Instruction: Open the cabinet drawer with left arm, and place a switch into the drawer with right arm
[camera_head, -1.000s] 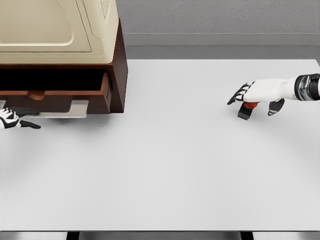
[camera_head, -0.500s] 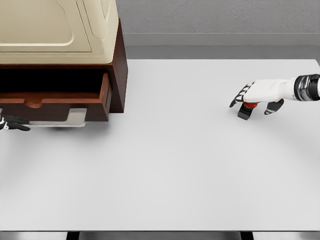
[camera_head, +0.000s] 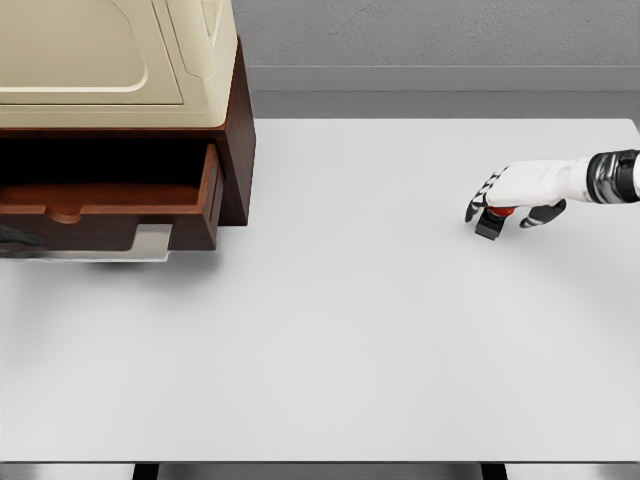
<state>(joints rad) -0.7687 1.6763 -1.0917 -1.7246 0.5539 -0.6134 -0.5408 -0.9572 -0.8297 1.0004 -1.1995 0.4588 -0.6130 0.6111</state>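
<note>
The switch (camera_head: 493, 220), a small black block with a red button, rests on the white table (camera_head: 330, 320) at the right. My right hand (camera_head: 505, 200) sits over it, arm coming in from the right edge, fingers curled down on its left side and thumb on its right. The brown cabinet's drawer (camera_head: 110, 205) stands pulled out at the far left, dark inside, with a flat grey handle (camera_head: 67, 212). Only a dark sliver of my left hand (camera_head: 14, 238) shows at the left edge below the drawer front.
A cream appliance (camera_head: 110, 60) sits on top of the brown cabinet (camera_head: 242, 140) at the back left. A grey metal handle (camera_head: 150, 242) shows on the drawer's front. A grey wall runs behind the table.
The drawer has come further out. My left hand slid off toward the left edge, nearly out of view. My right hand's fingers and thumb have drawn in around the switch.
</note>
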